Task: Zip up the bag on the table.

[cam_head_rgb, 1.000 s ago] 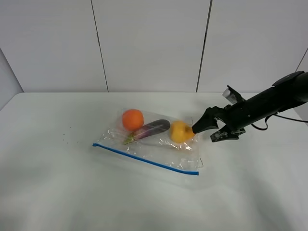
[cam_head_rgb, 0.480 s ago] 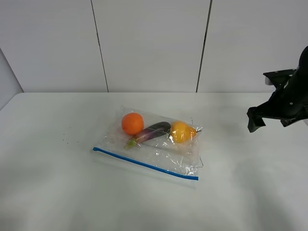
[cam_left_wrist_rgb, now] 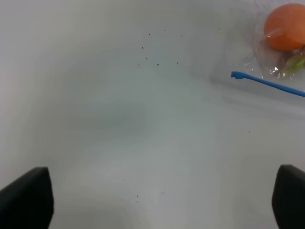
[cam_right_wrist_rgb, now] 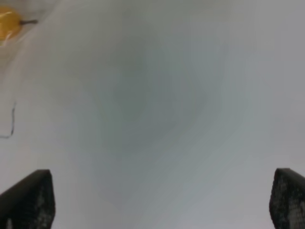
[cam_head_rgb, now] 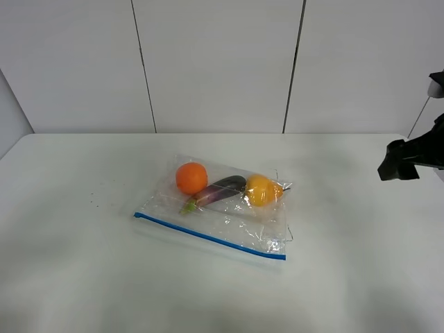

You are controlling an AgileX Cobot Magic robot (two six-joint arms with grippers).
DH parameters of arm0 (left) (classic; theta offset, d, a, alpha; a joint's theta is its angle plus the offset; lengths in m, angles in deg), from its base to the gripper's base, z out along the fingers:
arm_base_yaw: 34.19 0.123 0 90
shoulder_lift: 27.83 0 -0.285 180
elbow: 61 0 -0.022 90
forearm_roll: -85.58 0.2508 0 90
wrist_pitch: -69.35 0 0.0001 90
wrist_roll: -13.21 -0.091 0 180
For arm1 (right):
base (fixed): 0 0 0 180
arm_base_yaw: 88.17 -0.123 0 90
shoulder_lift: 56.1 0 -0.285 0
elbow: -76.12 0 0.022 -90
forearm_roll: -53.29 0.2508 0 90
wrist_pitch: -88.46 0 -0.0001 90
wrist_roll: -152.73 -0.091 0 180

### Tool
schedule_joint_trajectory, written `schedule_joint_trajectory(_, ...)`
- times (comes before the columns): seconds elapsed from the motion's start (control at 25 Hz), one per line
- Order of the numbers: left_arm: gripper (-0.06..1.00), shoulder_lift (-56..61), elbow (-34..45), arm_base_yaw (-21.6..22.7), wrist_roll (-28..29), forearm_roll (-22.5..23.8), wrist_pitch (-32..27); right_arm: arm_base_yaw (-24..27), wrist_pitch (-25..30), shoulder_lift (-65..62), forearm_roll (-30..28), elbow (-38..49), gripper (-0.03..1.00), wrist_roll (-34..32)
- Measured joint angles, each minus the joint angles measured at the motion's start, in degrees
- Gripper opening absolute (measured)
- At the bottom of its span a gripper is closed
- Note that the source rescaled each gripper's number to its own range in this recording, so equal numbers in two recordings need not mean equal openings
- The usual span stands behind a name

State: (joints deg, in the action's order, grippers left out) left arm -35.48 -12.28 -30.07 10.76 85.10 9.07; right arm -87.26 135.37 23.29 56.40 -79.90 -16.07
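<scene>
The clear crinkly bag (cam_head_rgb: 229, 218) lies flat in the middle of the white table (cam_head_rgb: 76, 277). An orange (cam_head_rgb: 191, 177), a purple eggplant (cam_head_rgb: 222, 186) and a yellow fruit (cam_head_rgb: 261, 190) show through it. Its blue zipper strip (cam_head_rgb: 208, 235) runs along the near edge. My right gripper (cam_head_rgb: 397, 162) hangs at the far right, well clear of the bag; the right wrist view shows it open (cam_right_wrist_rgb: 157, 202) and empty. My left gripper (cam_left_wrist_rgb: 157, 200) is open and empty over bare table, left of the bag's zipper end (cam_left_wrist_rgb: 236, 75). The left arm is out of the high view.
Small dark specks (cam_head_rgb: 94, 201) dot the table left of the bag. Grey wall panels (cam_head_rgb: 215, 62) stand behind the table's far edge.
My right gripper pulled away from the bag's right end, by the yellow fruit, to the far right. The bag settled slightly and has lain still since.
</scene>
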Motion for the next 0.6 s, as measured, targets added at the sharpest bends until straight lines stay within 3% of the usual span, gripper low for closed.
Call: schedule_joint_trajectory(0.6,1.0,0.0,0.0,0.0,0.0,0.0,0.0,0.0,4.5,-35.1,0.2,18.7,1.0,-1.9)
